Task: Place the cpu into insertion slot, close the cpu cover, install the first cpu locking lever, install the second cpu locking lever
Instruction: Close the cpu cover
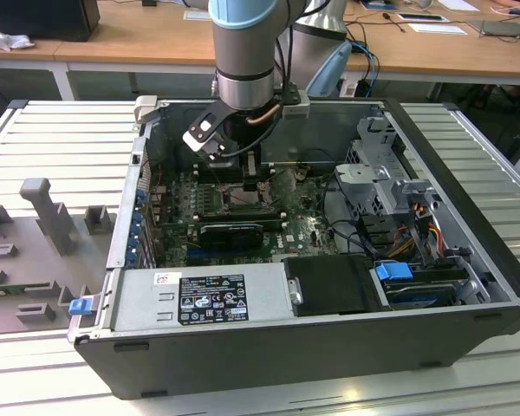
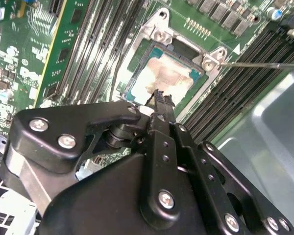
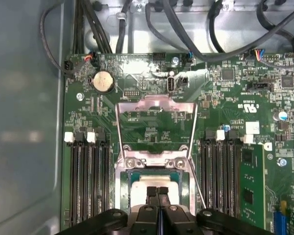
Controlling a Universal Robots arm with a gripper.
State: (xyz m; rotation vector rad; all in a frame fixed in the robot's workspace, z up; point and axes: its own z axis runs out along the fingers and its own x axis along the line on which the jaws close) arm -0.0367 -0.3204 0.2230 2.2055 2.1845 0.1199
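The cpu lies flat in the insertion slot, its pale metal face up, directly beneath the tips of the gripper. In the second wrist view the chip sits square within the socket's dark border, just past the fingertips. The gripper is clenched: its two black fingers are pressed together with no gap between them, and nothing is caught between them. The tips hover at or on the chip's face near its middle; the pictures do not show whether they actually touch it.

The cpu cover is swung open, hinged at the socket edge farther from the gripper. It lies back away from the fingers, and green board shows through its square opening. A thin locking lever runs free along one side of the socket, unlatched; in the second wrist view it juts out from a socket corner.

Long black memory slots flank the socket on both sides of the gripper.

In the exterior view the arm reaches straight down into the open computer case, with the gripper low over the motherboard.
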